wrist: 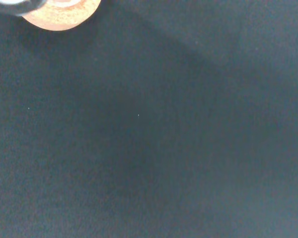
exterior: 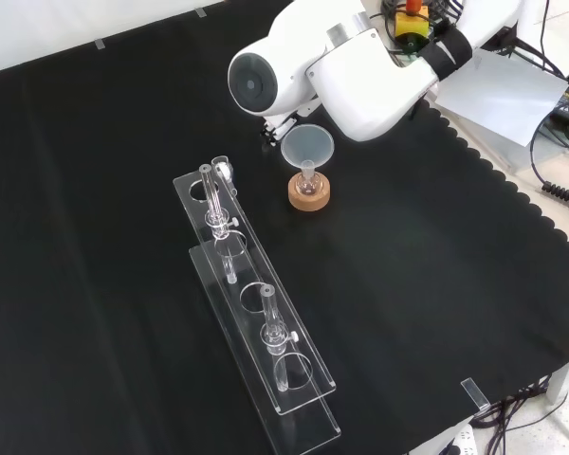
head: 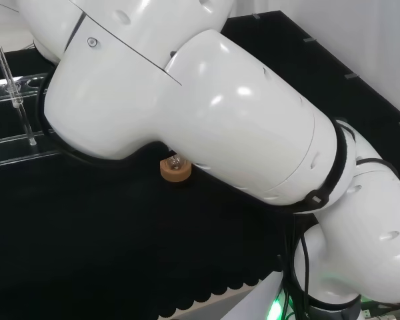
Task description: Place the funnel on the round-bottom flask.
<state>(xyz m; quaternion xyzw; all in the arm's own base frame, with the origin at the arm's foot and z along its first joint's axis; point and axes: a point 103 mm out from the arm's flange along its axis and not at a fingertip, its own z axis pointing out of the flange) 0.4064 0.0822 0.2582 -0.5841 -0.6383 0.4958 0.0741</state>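
Half-hidden flask under funnel, hand obscured

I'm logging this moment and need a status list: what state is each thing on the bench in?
funnel: upright, stem down in the flask's neck
round-bottom flask: upright on its stand
cork ring: flat on the cloth
clear rack: standing, tubes upright in it
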